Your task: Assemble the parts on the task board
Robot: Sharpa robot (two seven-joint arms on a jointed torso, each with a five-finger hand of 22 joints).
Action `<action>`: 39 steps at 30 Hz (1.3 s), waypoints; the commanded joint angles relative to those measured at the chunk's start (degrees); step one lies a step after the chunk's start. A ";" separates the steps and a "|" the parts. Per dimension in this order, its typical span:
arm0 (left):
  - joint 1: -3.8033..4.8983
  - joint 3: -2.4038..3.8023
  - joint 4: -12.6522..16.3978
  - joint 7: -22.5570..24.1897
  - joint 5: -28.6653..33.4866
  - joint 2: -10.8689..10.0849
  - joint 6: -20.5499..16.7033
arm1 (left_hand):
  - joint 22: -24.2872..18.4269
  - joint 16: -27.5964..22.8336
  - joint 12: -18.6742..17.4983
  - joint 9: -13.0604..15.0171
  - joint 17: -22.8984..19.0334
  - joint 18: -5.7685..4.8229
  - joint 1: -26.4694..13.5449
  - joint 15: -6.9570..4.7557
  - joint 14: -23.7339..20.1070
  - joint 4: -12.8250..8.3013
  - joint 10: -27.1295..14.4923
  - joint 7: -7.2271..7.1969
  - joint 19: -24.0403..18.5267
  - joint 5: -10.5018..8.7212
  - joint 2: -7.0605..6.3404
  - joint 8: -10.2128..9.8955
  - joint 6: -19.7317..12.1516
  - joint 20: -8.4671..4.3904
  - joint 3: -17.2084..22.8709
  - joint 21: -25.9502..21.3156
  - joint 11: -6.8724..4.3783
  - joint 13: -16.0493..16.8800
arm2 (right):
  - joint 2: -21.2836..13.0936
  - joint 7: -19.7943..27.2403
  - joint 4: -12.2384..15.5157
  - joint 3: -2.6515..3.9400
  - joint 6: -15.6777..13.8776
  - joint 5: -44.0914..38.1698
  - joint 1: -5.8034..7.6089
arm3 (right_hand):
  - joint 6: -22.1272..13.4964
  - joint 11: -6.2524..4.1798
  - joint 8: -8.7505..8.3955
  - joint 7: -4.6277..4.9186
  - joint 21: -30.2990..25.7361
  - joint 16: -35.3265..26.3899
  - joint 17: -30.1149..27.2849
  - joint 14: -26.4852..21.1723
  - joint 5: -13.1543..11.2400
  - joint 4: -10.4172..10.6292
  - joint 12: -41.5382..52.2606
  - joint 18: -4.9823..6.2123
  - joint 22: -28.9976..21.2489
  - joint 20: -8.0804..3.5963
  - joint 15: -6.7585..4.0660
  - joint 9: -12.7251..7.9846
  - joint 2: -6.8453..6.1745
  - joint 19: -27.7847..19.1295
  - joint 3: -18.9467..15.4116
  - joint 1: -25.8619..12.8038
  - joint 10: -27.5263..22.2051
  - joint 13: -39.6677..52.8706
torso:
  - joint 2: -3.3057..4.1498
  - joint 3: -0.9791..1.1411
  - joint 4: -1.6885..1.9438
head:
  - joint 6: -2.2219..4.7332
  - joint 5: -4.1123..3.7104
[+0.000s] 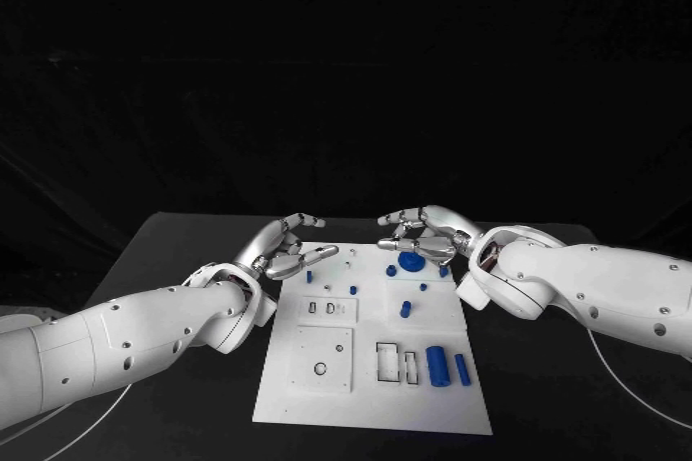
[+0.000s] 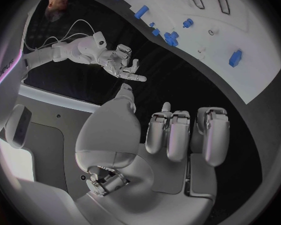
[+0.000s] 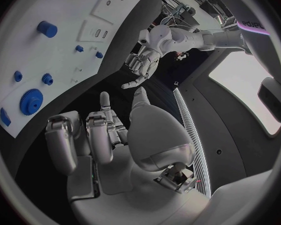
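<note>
left hand (image 1: 284, 249): hovering over the far left corner of the board, fingers (image 2: 178, 132) loosely bent and apart, nothing in them, so it's released. Right wrist view shows it too, across the gap.
right hand (image 1: 421, 234): over the far right corner of the board, fingers (image 3: 97, 135) curled a bit but spread, not holding anything either. The two hands face each other across the far end with a gap between them.
board (image 1: 361, 396): white plate lying flat on the black table (image 1: 173, 241), running from under both hands back toward the robot.
gear (image 1: 413, 262): round blue toothed piece, just below the right hand's fingers, sitting on the board, not touched.
small blue bits (image 1: 405, 308): a few little pegs scattered on the board between the two hands and a bit nearer the robot.
blue cylinders (image 1: 437, 365): a fat one and a thin one (image 1: 462, 369) side by side at the near right part of the board, well away from both sets of fingers.
slots (image 1: 329, 307): small rectangular cutouts mid board, nearer the left hand's side.
</note>
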 commanded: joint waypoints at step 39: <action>0.06 0.06 -0.22 -3.26 -14.80 0.96 -3.07 | 15.05 0.14 0.15 -0.09 15.05 -0.41 4.05 1.72 5.97 0.07 5.95 1.09 6.13 0.54 2.87 -5.72 6.39 2.93 -1.19 0.14 1.73 15.06 | 8.03 -18.71 -10.07 0.51 1.90 -48.73 -3.40 | 22.18 0.31 -6.13 -2.05 0.20 0.20 15.05 6.16 -2.69 -7.65 -35.63 -0.80 15.06 -0.35 0.26 -2.68 -4.50 6.03 7.91 10.38 19.89 -17.03 | 1.45 -0.18 0.83 | -0.76 -1.58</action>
